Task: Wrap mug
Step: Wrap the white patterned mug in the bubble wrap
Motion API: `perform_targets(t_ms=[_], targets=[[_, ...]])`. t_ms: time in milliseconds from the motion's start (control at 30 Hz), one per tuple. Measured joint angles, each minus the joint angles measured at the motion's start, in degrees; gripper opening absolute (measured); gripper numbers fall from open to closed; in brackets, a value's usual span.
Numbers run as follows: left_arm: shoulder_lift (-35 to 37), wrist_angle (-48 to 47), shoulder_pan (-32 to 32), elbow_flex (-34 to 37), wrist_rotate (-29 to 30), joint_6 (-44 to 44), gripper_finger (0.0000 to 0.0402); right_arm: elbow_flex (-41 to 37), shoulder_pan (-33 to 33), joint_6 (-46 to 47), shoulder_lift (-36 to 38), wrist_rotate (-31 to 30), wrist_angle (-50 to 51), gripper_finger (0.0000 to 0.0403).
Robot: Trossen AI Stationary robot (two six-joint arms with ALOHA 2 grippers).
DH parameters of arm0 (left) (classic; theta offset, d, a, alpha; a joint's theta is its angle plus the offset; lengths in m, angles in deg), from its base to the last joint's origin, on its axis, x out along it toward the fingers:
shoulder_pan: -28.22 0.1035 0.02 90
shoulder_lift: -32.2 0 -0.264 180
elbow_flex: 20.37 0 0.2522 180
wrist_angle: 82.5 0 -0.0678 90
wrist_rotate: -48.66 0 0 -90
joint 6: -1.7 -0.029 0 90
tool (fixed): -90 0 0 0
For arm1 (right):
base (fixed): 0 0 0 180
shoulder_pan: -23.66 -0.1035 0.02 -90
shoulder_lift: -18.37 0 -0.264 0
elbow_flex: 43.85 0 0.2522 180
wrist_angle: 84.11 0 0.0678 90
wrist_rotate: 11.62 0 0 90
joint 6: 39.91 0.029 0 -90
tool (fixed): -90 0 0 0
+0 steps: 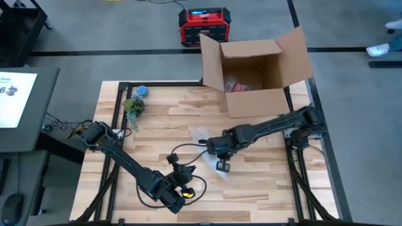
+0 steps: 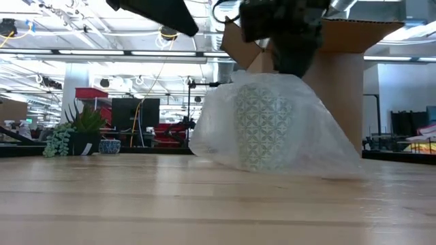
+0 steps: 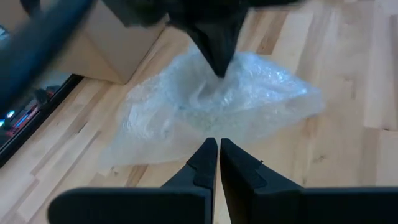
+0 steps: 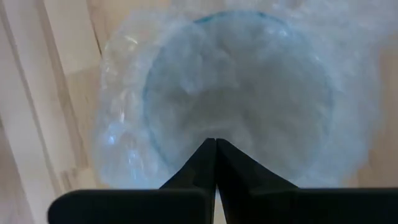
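Observation:
A patterned mug [image 2: 262,129] stands upright on the table under a sheet of clear bubble wrap [image 2: 320,146], which drapes over it like a tent and spreads onto the wood around it. In the right wrist view the mug's round rim [image 4: 239,81] shows through the wrap. My right gripper [image 4: 216,144] is shut and points down onto the wrap over the mug's mouth. My left gripper [image 3: 218,147] is shut and hovers on the near side of the wrap [image 3: 211,106], touching nothing. My right gripper comes from above, pointing down, and its shut fingertips [image 3: 217,65] meet the bubble wrap over the mug's mouth [image 4: 214,127]. Whether a fold of wrap is caught between the tips cannot be told. The wrap's edges lie on the table around the mug.
An open cardboard box [image 1: 257,69] stands at the table's far right. A small potted plant [image 1: 134,108] and a blue-and-white pot [image 1: 142,91] sit at the far left. Bare wood lies near and left of the wrap.

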Motion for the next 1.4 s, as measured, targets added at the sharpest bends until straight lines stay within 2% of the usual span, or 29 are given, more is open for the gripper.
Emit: perform_targets(t_ms=[200, 367, 667, 1100, 1233, 1400], targets=[[-1.2, -0.2, 0.5, 0.0, -0.5, 0.5, 0.0000, 0.0, 0.5, -0.9, -2.2, 0.8, -3.3, 0.0000], [-1.6, -0.7, 0.6, 0.1, -0.9, 1.1, 0.0000, 2.8, 0.3, -1.0, -0.4, 1.0, 0.2, 0.0000], [-1.6, -0.8, 0.4, 0.0, -0.9, 1.3, 0.0000, 6.8, -0.2, -1.0, 2.8, -5.2, -2.8, 0.0000], [-1.6, -0.7, 0.4, 0.0, -1.0, 1.3, 0.0000, 7.2, 2.8, -5.4, -10.1, -5.0, -4.3, 0.0000], [-1.6, -0.7, 0.3, 0.0, -0.9, 1.3, 0.0000, 7.0, 1.5, -6.5, -8.6, -4.9, -3.7, 0.0000], [-1.6, -0.8, 0.1, 0.0, -0.9, 1.3, 0.0000, 6.6, -0.7, -6.4, -2.9, -4.0, -2.2, 0.0000]])
